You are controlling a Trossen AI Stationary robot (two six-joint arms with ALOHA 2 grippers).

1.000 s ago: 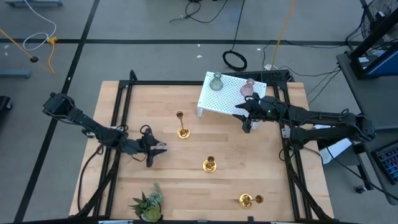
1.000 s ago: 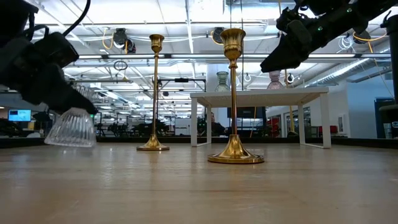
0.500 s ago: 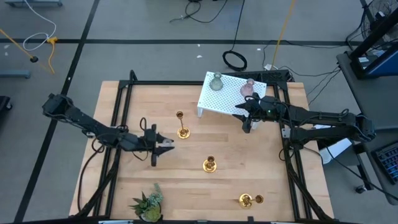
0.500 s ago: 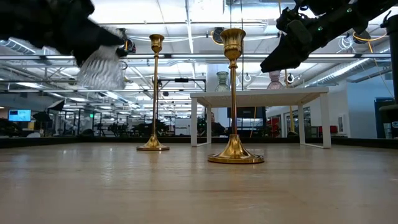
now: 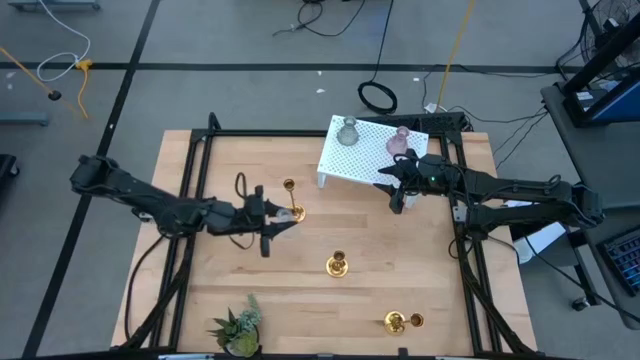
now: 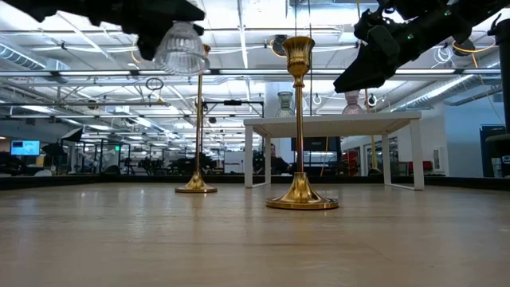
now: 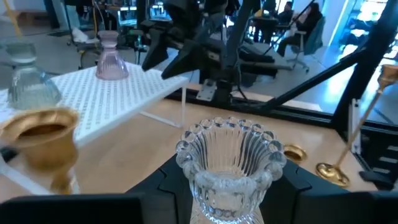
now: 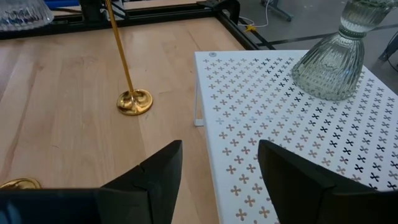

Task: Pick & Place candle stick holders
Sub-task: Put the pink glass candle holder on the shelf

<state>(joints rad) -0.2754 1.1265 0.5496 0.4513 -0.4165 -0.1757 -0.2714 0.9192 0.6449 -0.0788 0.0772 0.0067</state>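
High view: the left gripper [image 5: 268,224] sat left of centre in the frame, carrying a clear ribbed glass candle holder [image 5: 284,222] just beside a tall gold candlestick [image 5: 292,212] on the wooden table [image 5: 420,270]. The right gripper [image 5: 396,190] waited in the upper right, beside the white perforated rack [image 5: 365,158], on which a grey-green glass holder [image 5: 347,131] and a pink glass holder [image 5: 398,142] stood. A second gold candlestick [image 5: 338,264] stood at lower centre, a third [image 5: 398,321] stood near the bottom right, and a green spiky plant [image 5: 238,326] occupied the bottom left.

Low view: the clear holder [image 6: 182,49] hung upright, well above the tabletop at upper left, with the rack [image 6: 335,127] standing at centre right.

Left wrist view: the fingers [image 7: 166,186] were clamped on the clear holder's stem [image 7: 227,162], its scalloped rim facing up.

Right wrist view: the right fingers [image 8: 155,177] stood apart, holding nothing, over the rack's edge [image 8: 261,124].

The step in hand appeared to be the carry toward the rack. The next move likely called for clearing the tall candlestick, then lowering the glass onto a free patch of rack.
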